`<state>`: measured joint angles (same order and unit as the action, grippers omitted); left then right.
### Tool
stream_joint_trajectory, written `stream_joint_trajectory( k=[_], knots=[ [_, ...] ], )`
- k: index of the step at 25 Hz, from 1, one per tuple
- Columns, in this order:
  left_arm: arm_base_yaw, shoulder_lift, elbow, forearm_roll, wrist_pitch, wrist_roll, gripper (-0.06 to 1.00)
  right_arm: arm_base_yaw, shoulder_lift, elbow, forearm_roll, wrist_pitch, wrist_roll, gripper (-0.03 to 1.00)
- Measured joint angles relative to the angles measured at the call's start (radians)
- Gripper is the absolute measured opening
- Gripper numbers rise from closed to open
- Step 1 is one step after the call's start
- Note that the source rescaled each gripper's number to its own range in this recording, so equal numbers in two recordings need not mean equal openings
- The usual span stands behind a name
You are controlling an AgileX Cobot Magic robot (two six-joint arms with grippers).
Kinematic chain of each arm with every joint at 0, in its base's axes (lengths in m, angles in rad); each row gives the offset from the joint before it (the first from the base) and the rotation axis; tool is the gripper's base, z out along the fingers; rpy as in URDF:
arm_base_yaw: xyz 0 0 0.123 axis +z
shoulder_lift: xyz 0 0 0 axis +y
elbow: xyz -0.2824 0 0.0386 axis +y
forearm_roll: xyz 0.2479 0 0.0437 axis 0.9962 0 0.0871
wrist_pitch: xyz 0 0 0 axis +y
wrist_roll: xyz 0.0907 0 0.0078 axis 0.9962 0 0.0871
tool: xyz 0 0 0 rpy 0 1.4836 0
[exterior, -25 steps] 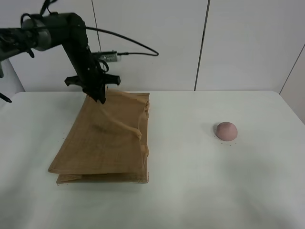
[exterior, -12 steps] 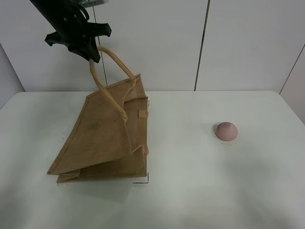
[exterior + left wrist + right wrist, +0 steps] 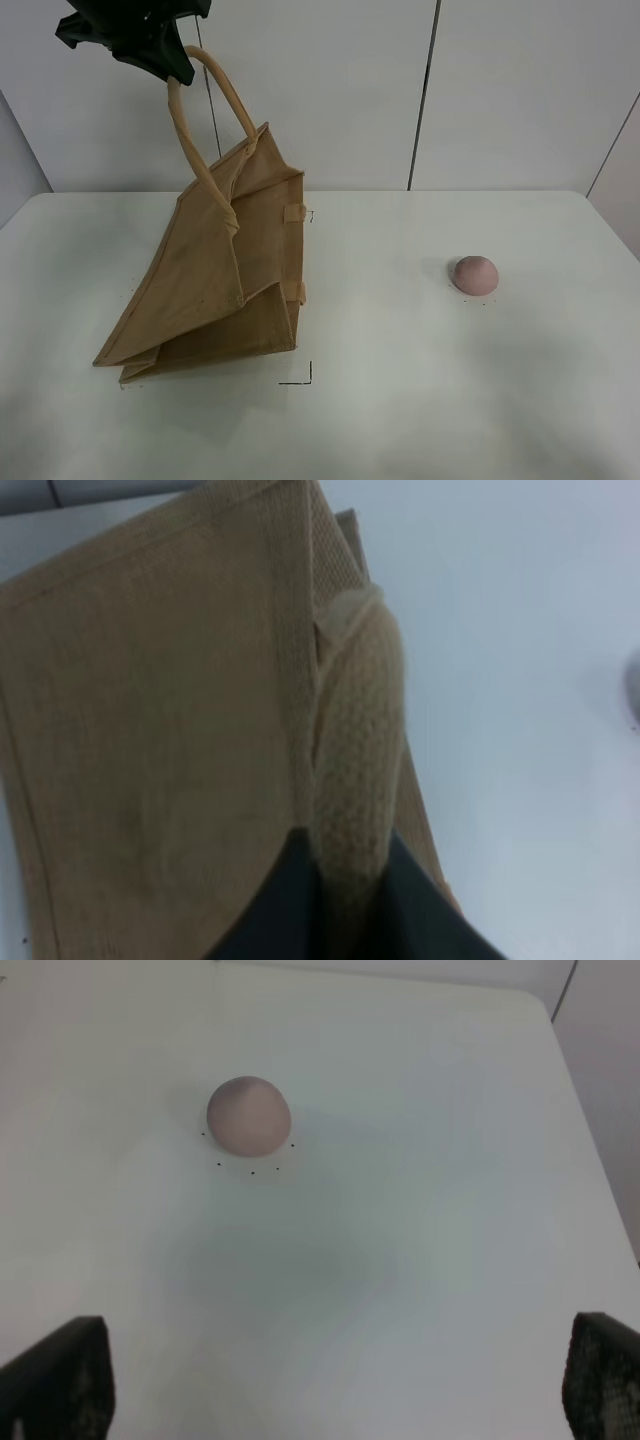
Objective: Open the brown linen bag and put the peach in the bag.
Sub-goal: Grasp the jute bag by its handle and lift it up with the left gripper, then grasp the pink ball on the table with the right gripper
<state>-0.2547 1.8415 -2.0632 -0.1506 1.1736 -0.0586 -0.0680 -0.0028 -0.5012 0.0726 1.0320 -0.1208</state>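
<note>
Opening step. Left pincer clamped on the pale loop handle of the tan-brown woven jute bag, one side held high. Right pincer wide, empty, above small dusty-pink round peach. Next, likely: grasp peach.

No readable text, labels, brands or numbers. The brown linen bag and peach are unmarked; the table has black corner ticks at the bag's lower and upper right and small black dots by the peach.

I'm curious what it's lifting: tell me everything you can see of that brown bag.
The brown linen bag is a coarse tan woven tote with a paler thick rolled loop handle. The left hand is shut on that handle, holding one side panel up so the bag leans tilted. Its bottom edge rests on the white table, apart from the peach.
</note>
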Motion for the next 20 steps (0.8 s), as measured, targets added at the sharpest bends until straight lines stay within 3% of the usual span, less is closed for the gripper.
stream_joint_trajectory(
  k=[12, 20],
  knots=[
    [0.0, -0.046, 0.0, -0.026, 0.001, 0.001, 0.0, 0.0, 0.048, -0.005, 0.006, 0.001, 0.0, 1.0],
    [0.0, -0.046, 0.0, -0.026, 0.001, 0.002, 0.0, 0.0, 0.6, -0.163, 0.063, -0.001, 0.0, 1.0]
  ],
)
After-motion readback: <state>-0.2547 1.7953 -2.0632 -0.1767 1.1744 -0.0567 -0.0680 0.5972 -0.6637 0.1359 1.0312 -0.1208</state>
